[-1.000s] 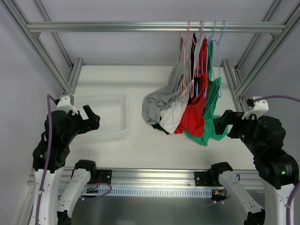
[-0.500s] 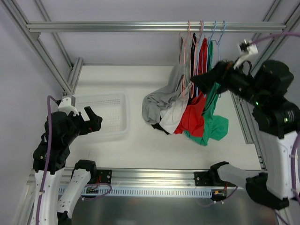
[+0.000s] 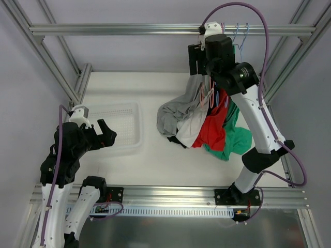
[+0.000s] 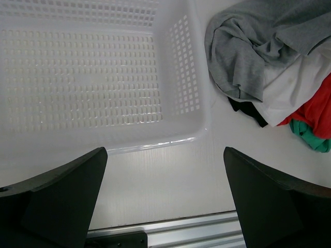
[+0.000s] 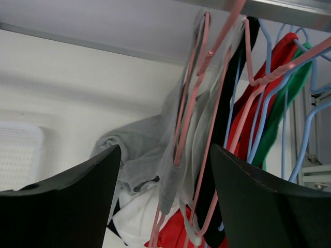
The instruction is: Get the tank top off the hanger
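From above, the tank top (image 3: 173,114) was light grey, soft and creased. Its strap ran up to the pink wire hanger (image 3: 202,93) hooked on the rail (image 3: 129,29), while its body lay slumped in a heap on the desk (image 3: 155,155), leftmost of the bunched garments and touching the white top (image 3: 194,126). The right fingers (image 3: 193,60) were raised just beside the hanger's upper part. The left fingers (image 3: 108,138) hung over the near edge of the white basket (image 3: 135,116), well apart from the clothes.

The left wrist view showed the left fingers (image 4: 67,196) spread wide and holding nothing, with the basket (image 4: 191,67) below and the tank top's (image 4: 243,57) folded grey bulk resting over the white top (image 4: 289,88).

The right wrist view showed the right fingers (image 5: 67,196) standing wide apart. The hanger (image 5: 187,116) and the thin, limp grey strap lay between them, ungripped, and the tank top (image 5: 132,147) sagged below.
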Motion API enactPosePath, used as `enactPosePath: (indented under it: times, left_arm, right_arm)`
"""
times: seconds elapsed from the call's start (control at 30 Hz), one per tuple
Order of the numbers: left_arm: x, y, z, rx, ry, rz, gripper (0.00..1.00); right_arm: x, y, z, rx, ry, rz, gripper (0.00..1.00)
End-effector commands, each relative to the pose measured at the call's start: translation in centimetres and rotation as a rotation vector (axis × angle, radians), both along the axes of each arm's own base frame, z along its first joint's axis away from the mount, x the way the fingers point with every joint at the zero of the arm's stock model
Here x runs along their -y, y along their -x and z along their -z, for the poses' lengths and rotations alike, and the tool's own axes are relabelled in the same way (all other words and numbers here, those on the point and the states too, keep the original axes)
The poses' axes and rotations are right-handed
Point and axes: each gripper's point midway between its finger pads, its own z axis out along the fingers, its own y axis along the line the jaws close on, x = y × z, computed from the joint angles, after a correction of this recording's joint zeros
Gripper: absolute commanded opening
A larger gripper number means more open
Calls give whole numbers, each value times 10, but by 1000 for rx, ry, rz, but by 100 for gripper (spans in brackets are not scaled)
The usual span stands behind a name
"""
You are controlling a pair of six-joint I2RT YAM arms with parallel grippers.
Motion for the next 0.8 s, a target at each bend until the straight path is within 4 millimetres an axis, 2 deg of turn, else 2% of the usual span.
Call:
enactPosePath:
  times: [0.0, 0.1, 0.13, 0.2, 0.3, 0.47, 0.5, 0.63, 0.77]
  left_arm:
    - [7, -2, 0, 9, 19, 34, 99]
    - [7, -3, 3, 5, 17, 33, 99]
    - [7, -4, 5, -1, 15, 32, 99]
    - [9, -3, 6, -2, 19, 42, 99]
    - [8, -3, 6, 6, 17, 42, 99]
    - [8, -4, 6, 5, 16, 42, 99]
    - [9, -5, 8, 2, 18, 43, 99]
    - [9, -5, 12, -4, 23, 43, 99]
    - [10, -5, 12, 1, 26, 43, 99]
  right_arm:
    - [25, -2, -25, 89, 47, 111, 74]
    - [29, -16, -21, 95, 67, 133, 68]
    - [26, -24, -15, 81, 60, 123, 62]
    - [32, -32, -10, 65, 36, 138, 56]
    - [29, -36, 0, 41, 15, 134, 46]
    - [20, -41, 9, 18, -10, 120, 43]
    - [20, -42, 8, 21, -16, 121, 39]
    - [18, -44, 6, 30, -46, 135, 34]
    - [14, -44, 6, 23, -88, 134, 40]
